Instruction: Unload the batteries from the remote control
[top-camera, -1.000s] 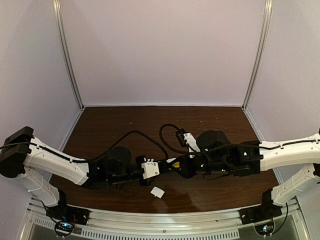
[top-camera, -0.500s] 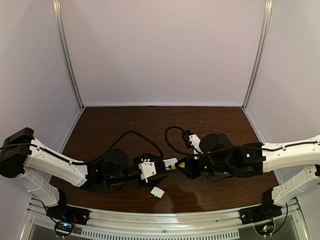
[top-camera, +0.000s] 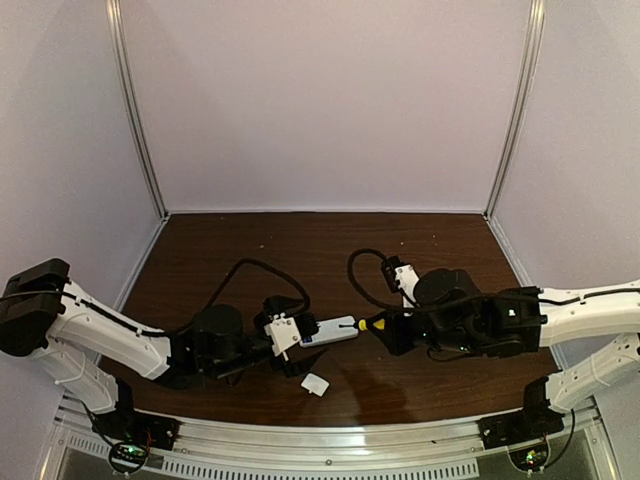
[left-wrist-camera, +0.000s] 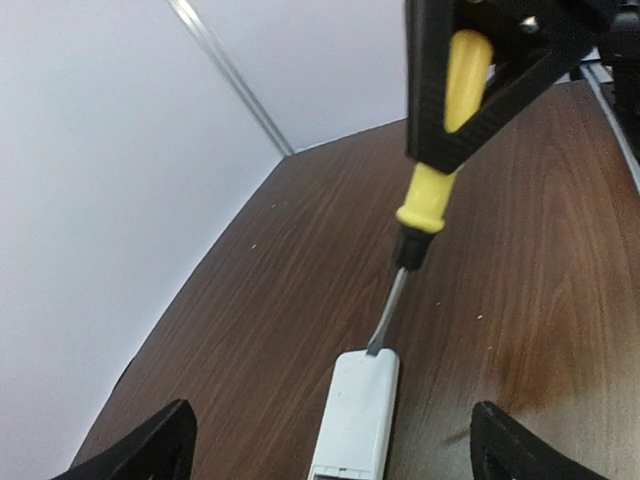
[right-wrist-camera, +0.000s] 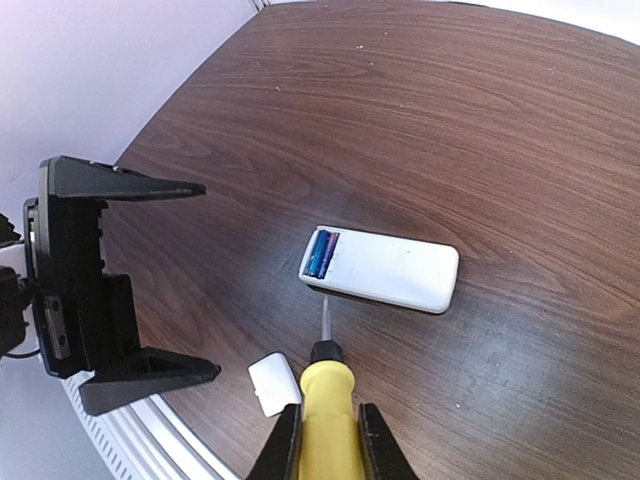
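1. We see that the left gripper (right-wrist-camera: 198, 280) has just let go. A second ago its jaws were pressed around the remote control (top-camera: 330, 330); now they stand spread wide, one finger on each side of the remote and clear of it.
2. The remote control now lies flat on the brown table (top-camera: 250, 250), between the two arms, at 3 o'clock of the left gripper in the overhead view.
3. The right gripper (right-wrist-camera: 325, 445) has drawn back toward 3 o'clock. It keeps pinching the yellow handle of the screwdriver (right-wrist-camera: 325, 410), whose shaft points at the remote.
4. In the right wrist view, the batteries (right-wrist-camera: 322, 253) sit side by side in the open bay at the remote's 9 o'clock end. The white cover piece (right-wrist-camera: 272, 385) lies apart at 7 o'clock of the remote.
5. We judge that the cover step is done but the unloading is not: both cells remain seated, and nothing now steadies the remote.
6. We cannot tell whether the screwdriver tip touches the remote or hovers just beside it; the two wrist views place it differently.
7. The batteries are too small to make out from overhead, and the bay end is cut off at the bottom of the left wrist view.
8. The tips of each gripper's own fingers show in its wrist view, and so does the other gripper.
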